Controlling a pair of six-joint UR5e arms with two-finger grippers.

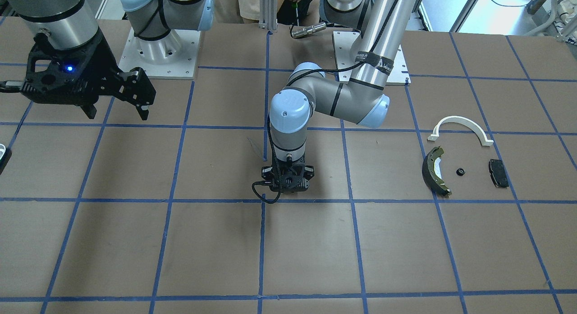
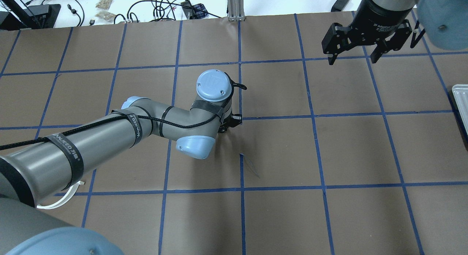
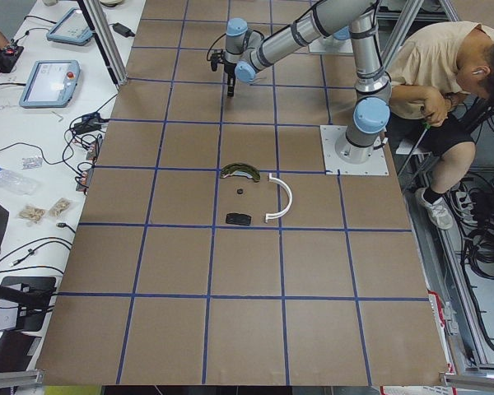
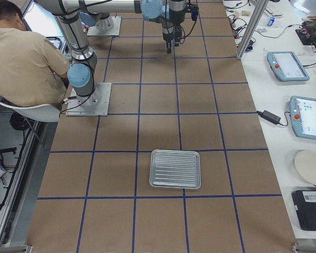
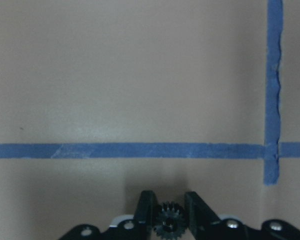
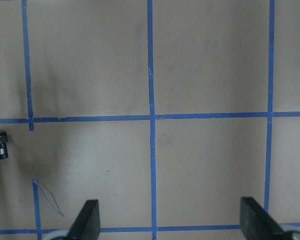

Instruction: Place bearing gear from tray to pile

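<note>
The brown desk (image 1: 135,242), gridded with blue tape, is carrying everything. The left arm (image 2: 109,138) is reaching out to its middle, with the left gripper (image 5: 170,202) pointing straight down beside a tape crossing. The right arm (image 1: 58,16) is hanging over the desk on the robot's right. The right gripper (image 2: 353,59) is released, its fingers (image 6: 90,220) spread wide apart.

The metal tray (image 4: 175,168) is lying flat at the right arm's end of the desk, well apart from both grippers.

Toward the left arm's end the pile is lying loose:
- a white half-ring arch (image 1: 460,124)
- a dark brake shoe (image 1: 435,170) with a yellowish rim
- a black rectangular pad (image 1: 498,172)
- a small black round part (image 1: 460,171), sitting between shoe and pad and touching neither

The bearing gear (image 5: 170,226), small, black and toothed, is sitting clenched between the left gripper's fingers (image 5: 147,210). It is over the desk's middle, well apart from tray and pile.
</note>
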